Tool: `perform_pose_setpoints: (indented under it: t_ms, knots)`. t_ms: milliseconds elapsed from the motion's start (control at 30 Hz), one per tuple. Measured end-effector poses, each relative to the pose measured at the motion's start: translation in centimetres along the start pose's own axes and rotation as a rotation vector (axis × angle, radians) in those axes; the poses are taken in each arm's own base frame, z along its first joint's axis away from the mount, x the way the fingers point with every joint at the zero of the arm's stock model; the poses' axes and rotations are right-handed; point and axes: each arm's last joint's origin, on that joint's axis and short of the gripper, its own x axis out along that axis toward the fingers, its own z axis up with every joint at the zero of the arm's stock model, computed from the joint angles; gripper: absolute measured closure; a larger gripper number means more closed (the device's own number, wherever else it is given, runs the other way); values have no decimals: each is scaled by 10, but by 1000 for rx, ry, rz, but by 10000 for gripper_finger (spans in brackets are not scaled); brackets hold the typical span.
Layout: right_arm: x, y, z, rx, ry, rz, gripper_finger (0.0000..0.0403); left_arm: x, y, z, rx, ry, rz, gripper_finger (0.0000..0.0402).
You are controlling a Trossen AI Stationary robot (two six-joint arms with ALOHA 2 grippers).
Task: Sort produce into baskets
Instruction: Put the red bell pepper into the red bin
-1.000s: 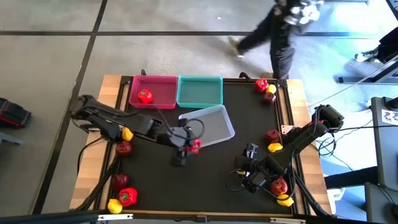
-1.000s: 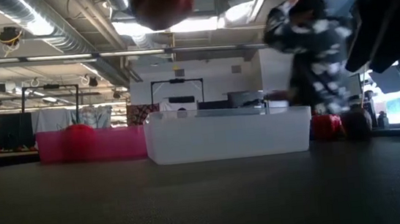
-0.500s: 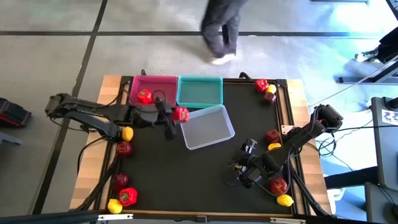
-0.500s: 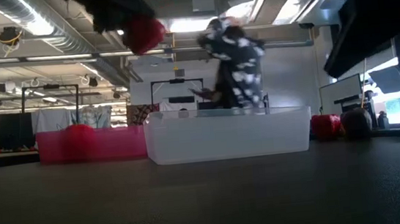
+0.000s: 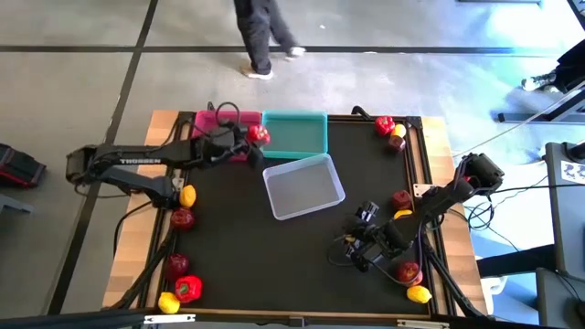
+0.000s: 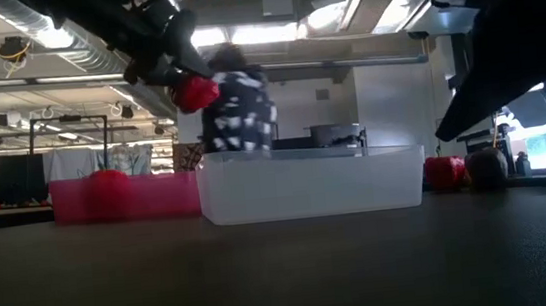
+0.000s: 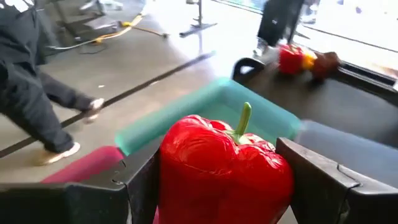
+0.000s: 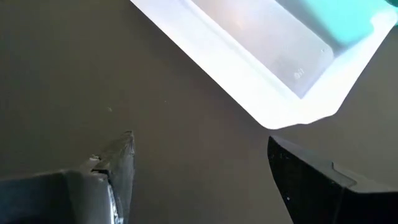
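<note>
Overhead, left tool (image 5: 249, 139) pinching red pepper (image 5: 260, 135) above black table (image 5: 228, 247); right tool (image 5: 358, 249) spread.

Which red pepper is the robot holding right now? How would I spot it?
Find the pink basket at the table's far edge, beside the teal basket. Over their shared edge hangs the left gripper, shut on a red pepper. It is the only produce up in the air.
</note>
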Motion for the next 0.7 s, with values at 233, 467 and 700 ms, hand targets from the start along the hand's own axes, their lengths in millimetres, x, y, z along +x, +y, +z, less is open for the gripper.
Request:
perform_pose_setpoints:
  t_ms: [233,467,700]
  knots:
    - [4,-3,-6,-12,9,-13,111,29,23,-5,-17,43,132,133]
    - [4,-4,-8,-16,22,-11,111,56,47,-9,-33,55,253,133]
    - [4,-4,-8,-8,30,-6,111,83,64,-15,-71,21,301,133]
